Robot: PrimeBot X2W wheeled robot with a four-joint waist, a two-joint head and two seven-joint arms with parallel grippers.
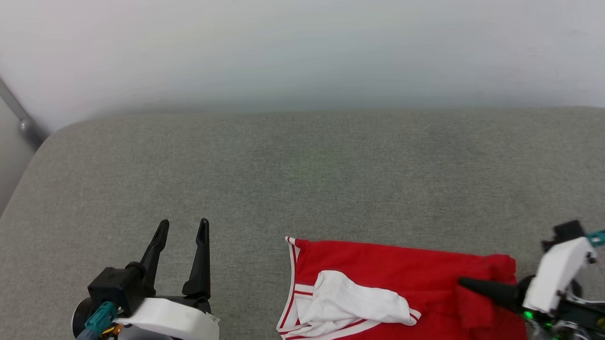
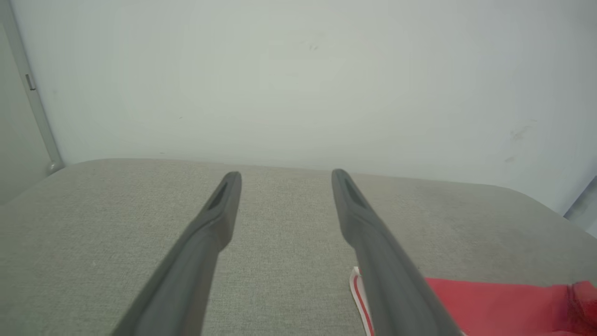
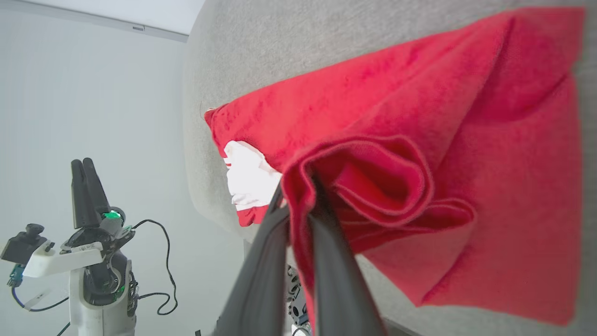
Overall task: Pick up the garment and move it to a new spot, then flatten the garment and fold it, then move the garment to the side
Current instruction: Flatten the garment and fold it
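Cushion [image 1: 303, 180], big and grey, sits in front of you by a pale wall [image 1: 298, 49]. You see the red garment [image 1: 386, 272] lying on its near right part, with a white sleeve [image 1: 347, 299] on top. Your right gripper [image 1: 462, 282] pinches a bunched red fold at the garment's right side. Your left gripper [image 1: 183, 223] sits left of the garment, not touching it, fingers wide apart and holding nothing.

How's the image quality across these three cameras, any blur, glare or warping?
Head view: soft even light, no glare, a faint green tint on the grey cushion. Left wrist view: the left pincer looks soft near the lens. Right wrist view: wide-angle bending curves the cushion edge; the garment bunched at the right pincer is blurred.
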